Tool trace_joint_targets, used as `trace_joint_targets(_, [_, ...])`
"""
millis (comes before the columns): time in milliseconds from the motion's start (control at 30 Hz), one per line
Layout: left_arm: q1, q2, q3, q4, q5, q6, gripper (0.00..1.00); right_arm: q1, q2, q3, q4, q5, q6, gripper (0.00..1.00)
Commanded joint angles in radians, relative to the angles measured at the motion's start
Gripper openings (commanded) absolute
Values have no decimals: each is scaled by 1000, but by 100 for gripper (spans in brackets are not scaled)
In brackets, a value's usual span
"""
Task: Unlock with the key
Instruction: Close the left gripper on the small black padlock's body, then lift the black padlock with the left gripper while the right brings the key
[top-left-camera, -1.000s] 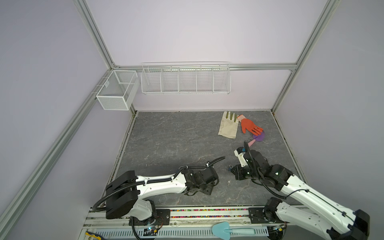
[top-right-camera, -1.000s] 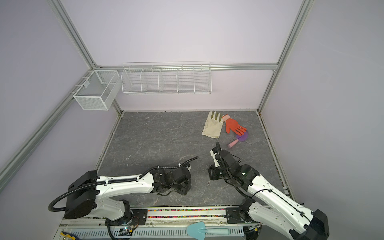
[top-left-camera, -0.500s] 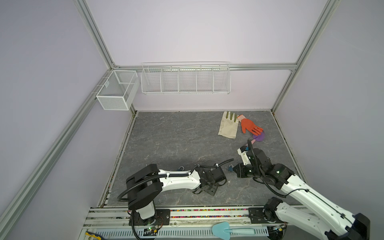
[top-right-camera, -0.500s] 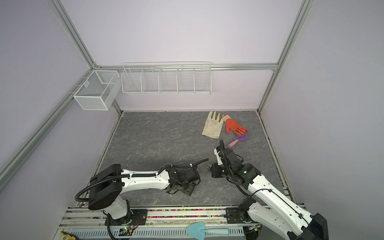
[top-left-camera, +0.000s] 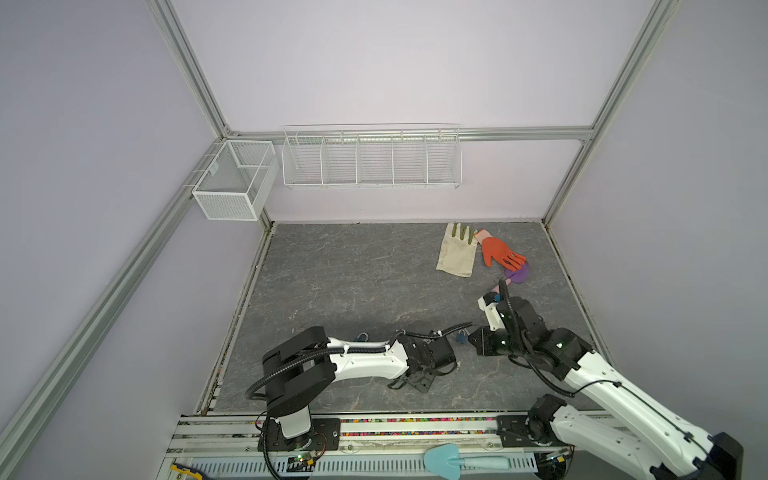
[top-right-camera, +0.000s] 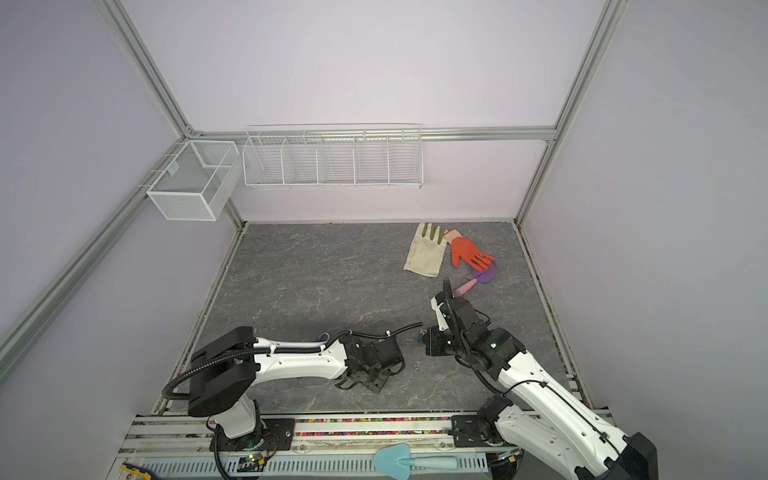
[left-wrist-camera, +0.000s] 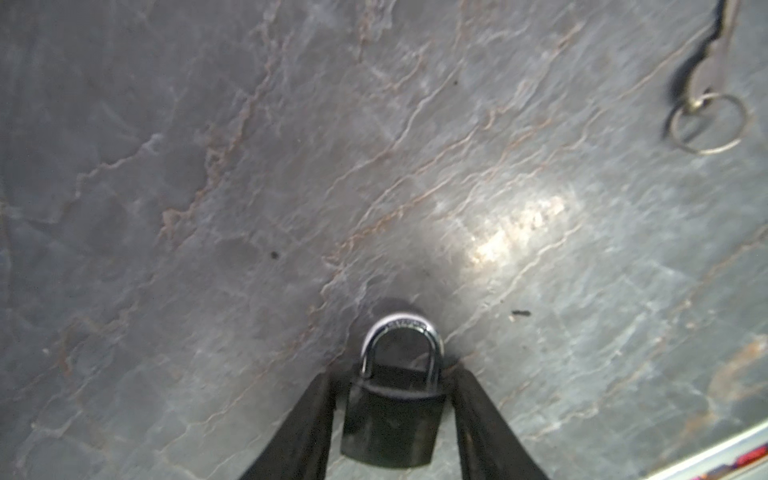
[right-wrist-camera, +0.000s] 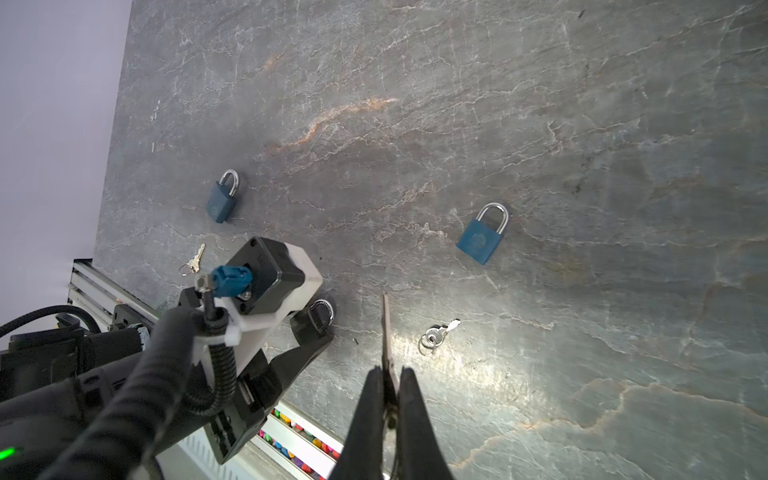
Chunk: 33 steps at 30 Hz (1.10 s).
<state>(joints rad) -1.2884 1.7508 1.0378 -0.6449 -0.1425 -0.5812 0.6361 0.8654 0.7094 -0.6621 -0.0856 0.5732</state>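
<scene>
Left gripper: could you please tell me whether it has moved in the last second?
Yes. The left gripper has moved down, toward the black padlock.

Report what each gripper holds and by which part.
Right gripper pinches key by its head, blade protruding. Left gripper straddles black padlock body; grip uncertain.

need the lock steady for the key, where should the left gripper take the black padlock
Probably by the body's two narrow side faces, coming from the end opposite the shackle. The black padlock lies on the table shackle pointing away, and the left gripper straddles its body.
</scene>
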Motion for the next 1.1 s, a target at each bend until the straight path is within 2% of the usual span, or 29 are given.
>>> trace_joint_targets(0, [-12,35,38,-51,-41,22,46,-7,-12,-16,-11,-16,6,6])
trace_joint_targets(200, [-14,57,47,-78,-55,7,40,-10,-14,-16,-11,-25,5,6])
trace_joint_targets(433, [-14,46,36,-84,-58,-4,38,-13,-15,-14,-8,-27,2,6])
trace_joint_targets(533, [-15,34,33,-88,-62,-6,32,-13,-16,-12,-7,-29,1,6])
trace_joint_targets(667, [-15,31,36,-94,-74,-12,31,-16,-15,-12,-4,-29,0,6])
trace_joint_targets(867, [-14,8,24,-90,-83,-68,26,-15,-20,-12,-8,-34,-9,6])
trace_joint_targets(1067, [0,-27,41,-126,-131,-198,22,-15,-29,5,-22,-27,-43,6])
